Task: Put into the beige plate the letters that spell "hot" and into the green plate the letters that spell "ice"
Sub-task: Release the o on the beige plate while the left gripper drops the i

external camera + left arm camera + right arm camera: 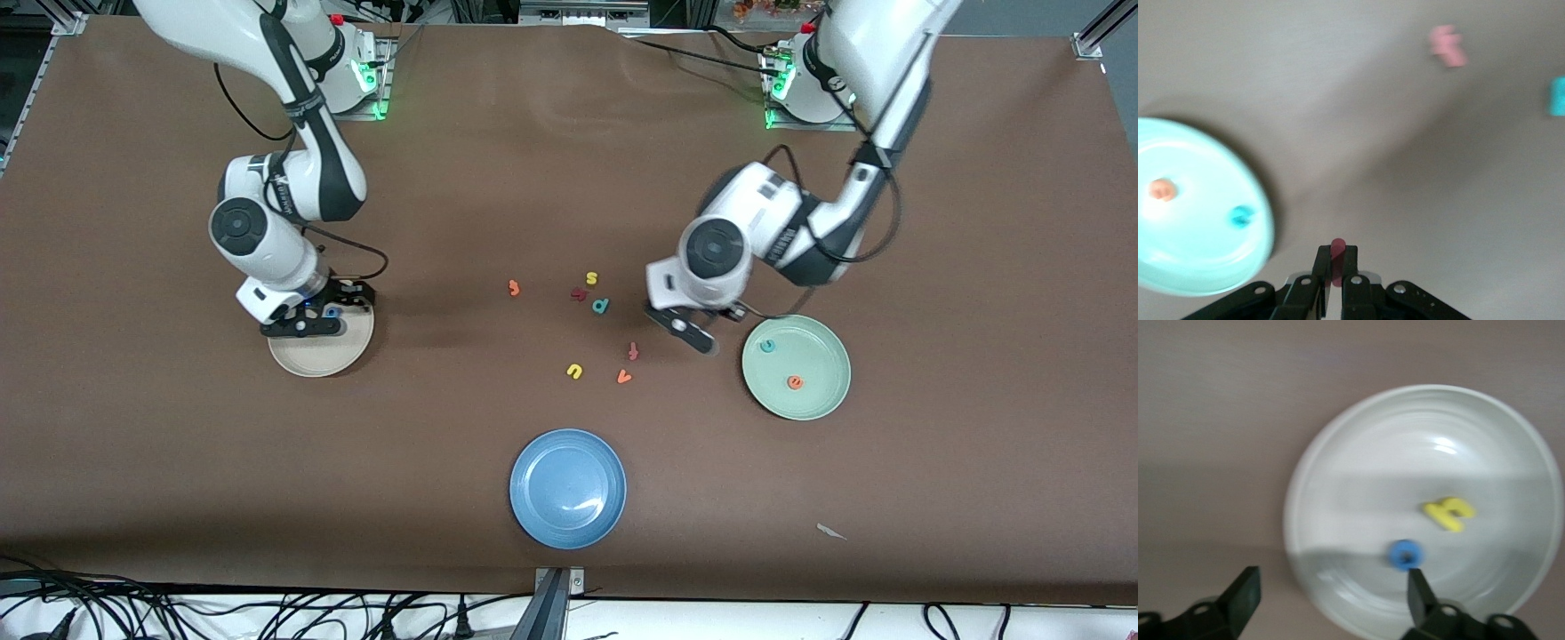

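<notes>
Right gripper (313, 313) hangs over the beige plate (342, 357), jaws spread wide and empty; left gripper (693, 329) is pinched tight on the dark maroon "i" (1337, 257), over bare worktop (569, 178) just beside the green plate (822, 400).

Both plates sit about midway between the worktop's robot edge and its camera edge, the beige one toward the right arm's end and the green one toward the left arm's. A blue plate (569, 489) lies near the middle of the camera edge. In the beige plate the right wrist view shows the yellow "h" (1449, 513) and the blue "o" (1406, 555); in the green plate lie the teal "c" (768, 346) and the orange "e" (795, 382). The orange "t" (513, 287) lies loose at mid-worktop, near the spare letters.

These foam letters look feather-light, soft and low-lying, so I judge a narrow pinch across a single stroke best; squeezed hard, they may spring away or cling.

From the front, the right gripper hides the beige plate's "h", and the "i" cannot be made out.
</notes>
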Controlling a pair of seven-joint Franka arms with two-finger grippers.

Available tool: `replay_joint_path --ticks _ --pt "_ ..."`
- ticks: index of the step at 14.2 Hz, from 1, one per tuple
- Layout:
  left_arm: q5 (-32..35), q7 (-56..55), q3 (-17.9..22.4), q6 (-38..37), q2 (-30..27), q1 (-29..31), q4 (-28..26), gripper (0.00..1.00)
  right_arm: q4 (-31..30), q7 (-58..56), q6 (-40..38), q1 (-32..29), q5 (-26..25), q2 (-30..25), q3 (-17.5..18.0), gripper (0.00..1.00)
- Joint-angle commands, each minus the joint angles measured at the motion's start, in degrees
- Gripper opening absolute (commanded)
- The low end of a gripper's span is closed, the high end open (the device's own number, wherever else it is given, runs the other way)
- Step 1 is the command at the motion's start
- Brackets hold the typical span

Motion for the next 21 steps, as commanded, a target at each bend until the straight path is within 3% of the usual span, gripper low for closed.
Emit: replay_joint_path --ticks 1,3,5,12,15,16,17,20,21 --pt "5.5 1.2 -0.1 -1.0 0.6 4.0 0.7 0.0 2.5 8.3 -1.6 0.4 0.8 0.4 4.7 1.0" --pt "10.1 2.3 -0.2 0.3 2.8 8.0 1.0 0.0 4.2 14.1 -1.5 0.4 0.8 1.7 8.3 1.0" --pt "10.6 3.1 -0.2 6.3 4.9 10.4 0.7 0.0 6.0 17.3 -1.3 1.1 0.8 3.2 11.5 1.0" --pt "10.8 3.2 -0.2 10.1 8.2 15.4 -1.5 0.0 13.5 22.7 1.4 9.7 0.5 11.2 12.0 1.0" --pt "10.7 5.3 -0.2 9.9 8.0 16.7 -2.3 0.28 15.6 22.6 1.6 12.7 -1.1 13.7 11.9 1.0" --pt "10.5 5.9 -0.3 9.8 7.6 16.9 -2.6 0.7 15.7 22.7 2.2 13.5 -1.6 14.3 11.8 1.0" --pt "10.3 6.2 -0.7 9.5 6.6 17.6 -2.5 1.0 15.5 22.6 3.3 13.8 -1.8 14.9 11.8 1.0" --pt "8.4 8.7 -3.0 5.5 2.9 17.8 0.5 1.0 15.4 22.5 4.3 13.9 -2.2 15.8 11.8 1.0" --pt "4.7 8.4 -3.3 5.1 2.5 17.7 1.8 1.0 15.4 22.5 4.2 14.0 -2.3 15.8 11.8 1.0"
